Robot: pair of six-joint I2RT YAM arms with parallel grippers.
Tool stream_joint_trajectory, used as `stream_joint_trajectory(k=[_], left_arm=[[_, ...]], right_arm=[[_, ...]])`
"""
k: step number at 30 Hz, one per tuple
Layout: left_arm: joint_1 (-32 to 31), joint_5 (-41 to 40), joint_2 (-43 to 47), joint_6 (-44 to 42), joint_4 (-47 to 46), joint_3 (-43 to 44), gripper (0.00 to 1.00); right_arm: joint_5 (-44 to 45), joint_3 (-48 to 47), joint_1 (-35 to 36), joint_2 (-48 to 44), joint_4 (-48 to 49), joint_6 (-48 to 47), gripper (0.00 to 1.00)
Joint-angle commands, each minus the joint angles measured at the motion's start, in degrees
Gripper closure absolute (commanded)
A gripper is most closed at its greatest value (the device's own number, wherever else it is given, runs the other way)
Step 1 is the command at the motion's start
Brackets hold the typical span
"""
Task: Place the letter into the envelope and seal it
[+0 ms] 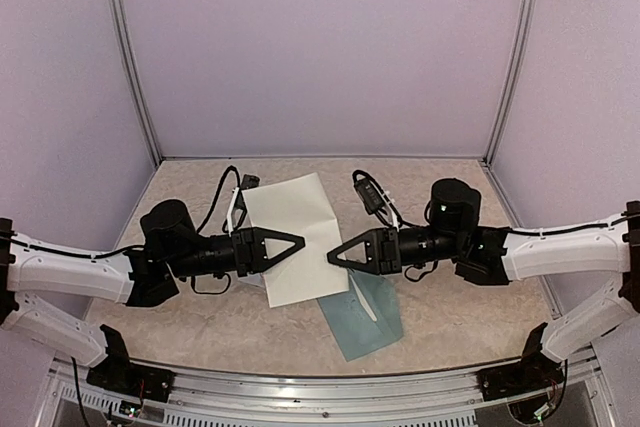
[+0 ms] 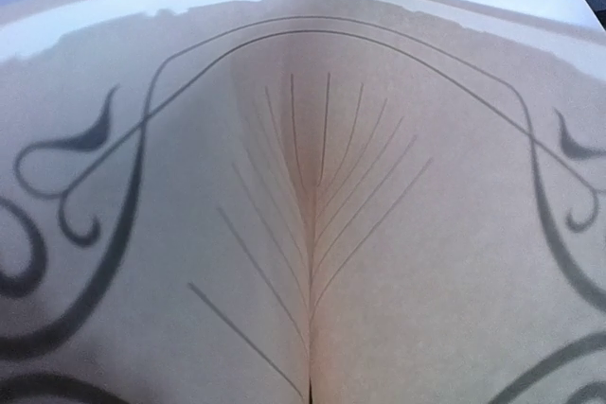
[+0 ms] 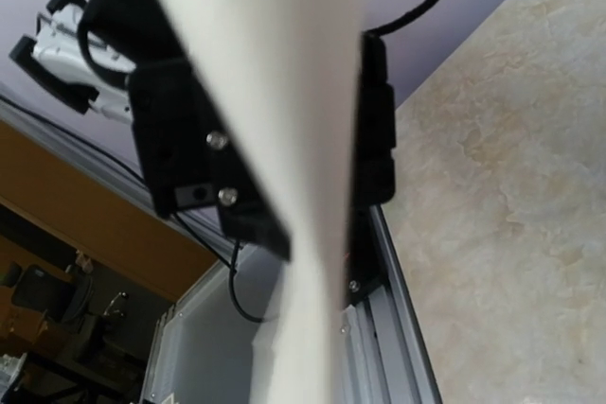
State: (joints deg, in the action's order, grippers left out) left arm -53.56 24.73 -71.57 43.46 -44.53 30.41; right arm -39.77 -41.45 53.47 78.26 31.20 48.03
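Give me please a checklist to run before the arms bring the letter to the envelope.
1. Left gripper shut on the letter: ok.
2. Right gripper shut on its opposite edge: not ok, it is slightly open.
3. Letter flat for sliding in: not ok, it buckles at the left grip.
4. Envelope lying flat on the table: ok.
5. Envelope mouth open and facing the letter: cannot tell, the letter covers part of it.

Cream letter with dark scrollwork print, creased down its middle, raised off the bench, teal envelope flat beneath its near right corner, partly covered
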Motion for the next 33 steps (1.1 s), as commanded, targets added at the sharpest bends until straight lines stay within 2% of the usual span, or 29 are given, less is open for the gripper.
stream_joint_trajectory(k=[1, 2, 3, 4, 6, 7, 8, 9, 10, 11, 13, 14, 15, 16, 17, 18, 19, 20, 21, 23, 25, 26, 28, 29, 30, 33], left_arm=[[0.63, -1.14, 1.32, 0.20, -1.58, -0.78, 1.00], [0.69, -1.11, 1.34, 0.21, -1.70, -0.81, 1.00], [0.78, -1.22, 1.39, 0.29, -1.76, -0.84, 1.00], [0.87, -1.32, 1.42, 0.38, -1.85, -0.91, 1.00], [1.11, -1.38, 1.56, 0.55, -1.85, -1.06, 1.00], [1.16, -1.40, 1.60, 0.61, -1.95, -1.14, 1.00], [1.24, -1.38, 1.67, 0.65, -1.91, -1.10, 1.00], [1.34, -1.25, 1.69, 0.73, -1.93, -1.13, 1.00], [1.47, -1.19, 1.65, 0.82, -1.89, -1.14, 1.00], [1.57, -1.18, 1.62, 0.90, -1.88, -1.19, 1.00], [1.69, -1.09, 1.69, 0.88, -2.02, -1.23, 1.00], [1.73, -0.97, 1.69, 0.98, -1.97, -1.30, 1.00], [1.78, -1.00, 1.70, 1.05, -1.98, -1.29, 1.00], [1.79, -0.82, 1.63, 1.08, -1.99, -1.27, 1.00], [1.87, -0.75, 1.61, 1.08, -2.04, -1.27, 1.00], [1.88, -0.71, 1.57, 1.14, -2.06, -1.32, 1.00], [1.95, -0.67, 1.59, 1.13, -2.12, -1.28, 1.00], [2.01, -0.66, 1.64, 1.15, -2.16, -1.27, 1.00], [2.14, -0.54, 1.66, 1.26, -2.14, -1.29, 1.00], [2.14, -0.05, 1.76, 1.20, -2.14, -1.33, 1.00], [2.16, 1.12, 1.78, 0.87, -2.25, -1.45, 1.00], [2.10, 2.13, 1.65, 0.81, -2.49, -1.38, 1.00], [1.83, 4.15, 1.40, 0.71, -2.79, -1.22, 1.00], [1.53, 4.69, 1.29, 0.48, -2.74, -1.13, 1.00], [1.23, 5.29, 1.33, 0.26, -2.63, -1.03, 1.00], [0.17, 6.77, 0.70, -0.36, -2.00, -0.40, 1.00]], right_arm=[[-1.34, 1.20, 0.18, -1.84, -0.57, -0.68, 0.45], [-1.48, 1.39, 0.30, -1.88, -0.47, -0.70, 0.54], [-1.41, 1.57, 0.53, -1.94, -0.67, -0.88, 0.79], [-1.18, 1.67, 0.73, -1.97, -1.37, -1.03, 0.99], [-1.29, 1.87, 1.12, -1.90, -2.69, -1.35, 0.99], [-1.48, 2.09, 1.34, -1.81, -3.08, -1.38, 0.78], [-1.94, 2.41, 1.43, -1.80, -3.15, -1.30, 0.65], [-2.12, 2.74, 1.61, -1.86, -3.16, -1.21, 0.71], [-1.96, 3.04, 1.80, -1.99, -3.21, -1.19, 0.91], [-1.54, 3.32, 1.95, -2.08, -3.50, -1.13, 1.00], [-0.96, 3.90, 2.13, -2.63, -3.96, -1.30, 1.00], [-0.80, 3.98, 2.16, -2.74, -4.42, -1.40, 0.88], [-0.73, 4.01, 2.16, -2.78, -4.77, -1.46, 0.72], [-0.93, 4.15, 2.16, -2.82, -4.64, -1.48, 0.77], [-0.97, 4.25, 2.16, -2.84, -4.55, -1.53, 0.94], [-0.71, 4.34, 2.26, -2.85, -4.71, -1.61, 1.00], [-0.85, 4.36, 2.23, -2.78, -4.82, -1.77, 1.00], [-1.06, 4.36, 2.23, -2.64, -5.11, -1.86, 0.95], [-1.27, 4.41, 2.21, -2.55, -5.21, -1.93, 0.82], [-0.84, 4.53, 2.23, -2.65, -5.20, -2.32, 1.00], [0.50, 4.10, 2.05, -2.87, -6.08, -3.39, 1.00], [1.05, 3.19, 1.77, -2.81, -6.81, -4.14, 0.82], [2.29, 1.03, 1.59, -2.81, -7.22, -5.26, 0.36], [2.98, 0.20, 1.49, -2.83, -6.79, -5.50, 0.28], [3.44, -0.47, 1.34, -2.91, -6.00, -5.80, 0.25], [4.51, -2.09, 0.58, -2.82, -4.14, -6.31, 0.22]])
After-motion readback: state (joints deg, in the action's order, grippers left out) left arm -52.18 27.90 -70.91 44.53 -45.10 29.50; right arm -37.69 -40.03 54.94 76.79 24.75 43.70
